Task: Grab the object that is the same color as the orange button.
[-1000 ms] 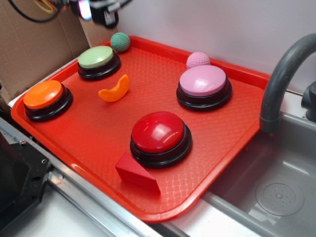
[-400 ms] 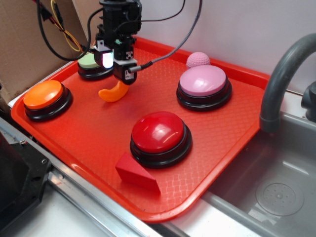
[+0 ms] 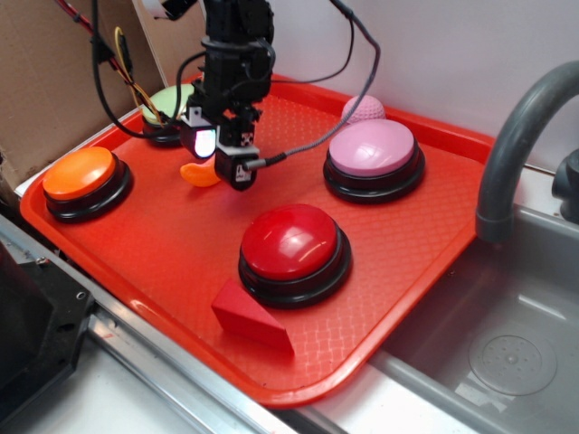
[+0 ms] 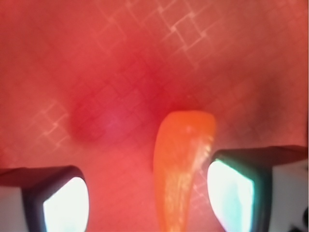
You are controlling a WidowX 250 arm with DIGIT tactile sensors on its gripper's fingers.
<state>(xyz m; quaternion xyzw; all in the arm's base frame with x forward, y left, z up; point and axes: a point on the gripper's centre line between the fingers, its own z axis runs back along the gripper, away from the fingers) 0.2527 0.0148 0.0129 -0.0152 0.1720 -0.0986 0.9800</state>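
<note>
A pale wall at the back, cardboard on the left, a grey sink (image 3: 507, 353) and its curved faucet (image 3: 516, 136) on the right, and between them the red tray (image 3: 163, 244) with its waffle texture. And the arm has come down! A second ago it was barely in view up at the far left corner; now the pincer (image 3: 220, 155) is low over the tray's far-left part, lower and a touch nearer than it was a moment back. The green ball at the far edge is now hidden behind the arm, and the green button (image 3: 161, 113) is half covered.

The orange crescent (image 3: 201, 172) lies flat where it lay before, between the green button and the tray's middle. In the wrist view its tip (image 4: 186, 159) sits inside the gap, close by the right-hand finger (image 4: 231, 191), with the other finger (image 4: 65, 200) well apart on the far side. Fingers spread, not touching it that I can see.

The orange button (image 3: 81, 174) sits by the left edge. The pink button (image 3: 373, 149) and pink ball (image 3: 363, 108) hold the far right, the red button (image 3: 291, 240) and red wedge (image 3: 251, 318) the near side. Open tray floor lies between the crescent and the red button, and toward the near-left edge.
</note>
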